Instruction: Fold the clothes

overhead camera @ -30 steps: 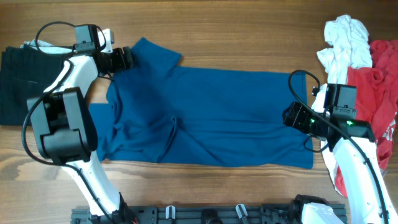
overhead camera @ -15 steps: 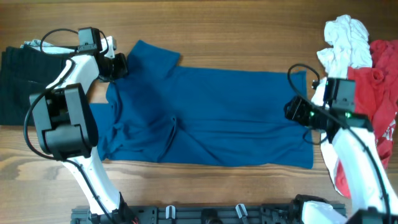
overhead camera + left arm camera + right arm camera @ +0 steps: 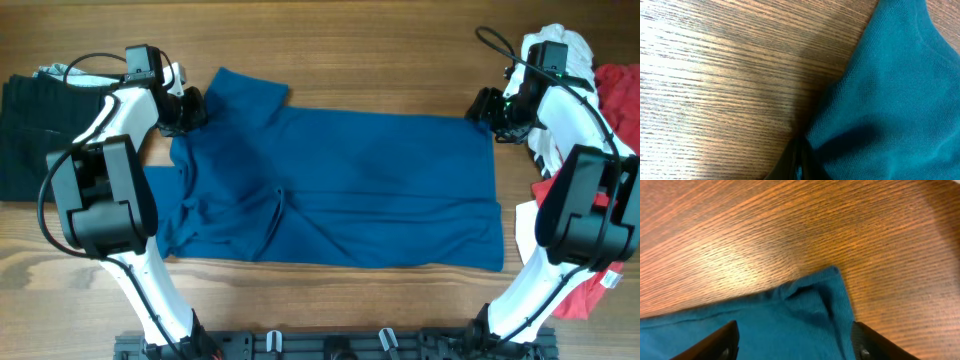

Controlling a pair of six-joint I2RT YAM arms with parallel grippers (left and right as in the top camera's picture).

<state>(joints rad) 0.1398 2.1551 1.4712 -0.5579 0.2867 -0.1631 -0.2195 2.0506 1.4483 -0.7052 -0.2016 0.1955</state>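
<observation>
The large deep-blue shirt lies spread flat across the middle of the wooden table. My left gripper is at its far left sleeve edge. In the left wrist view its fingers are pressed together right at the edge of the blue cloth, pinching it. My right gripper hovers over the shirt's far right corner. In the right wrist view the blue corner lies between the two spread fingers of this gripper, which stands open and holds nothing.
A black garment lies at the far left edge. A white garment and a red one are heaped at the right edge, behind my right arm. Bare wood runs along the back of the table.
My left gripper has shut on the sleeve edge. My right arm has swung from the shirt's right hem up to its far right corner.
</observation>
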